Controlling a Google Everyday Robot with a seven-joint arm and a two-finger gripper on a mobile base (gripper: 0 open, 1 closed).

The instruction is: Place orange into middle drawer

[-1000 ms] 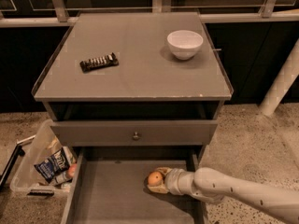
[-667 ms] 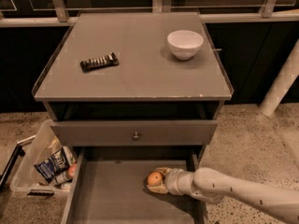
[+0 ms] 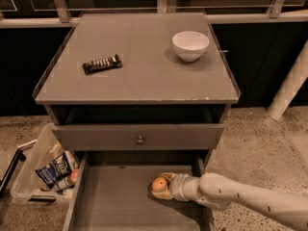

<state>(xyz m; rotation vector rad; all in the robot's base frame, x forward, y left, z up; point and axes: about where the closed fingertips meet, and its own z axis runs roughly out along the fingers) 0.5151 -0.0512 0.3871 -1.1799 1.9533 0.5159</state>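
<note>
Orange [image 3: 159,183]: inside the open middle drawer [image 3: 120,203], right of centre.
Tool [image 3: 157,188]: reaching in from the right, jaws opening around the orange.
Surface [image 3: 144,76]: white bowl [image 3: 190,45], dark bar [image 3: 101,63].

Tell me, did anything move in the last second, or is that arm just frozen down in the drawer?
Only the jaws moved: they are opening. The gripper stays low inside the middle drawer, its jaws around the orange, at the same spot near the drawer's right side. The white bowl and the dark bar on the cabinet top are where they were.
</note>
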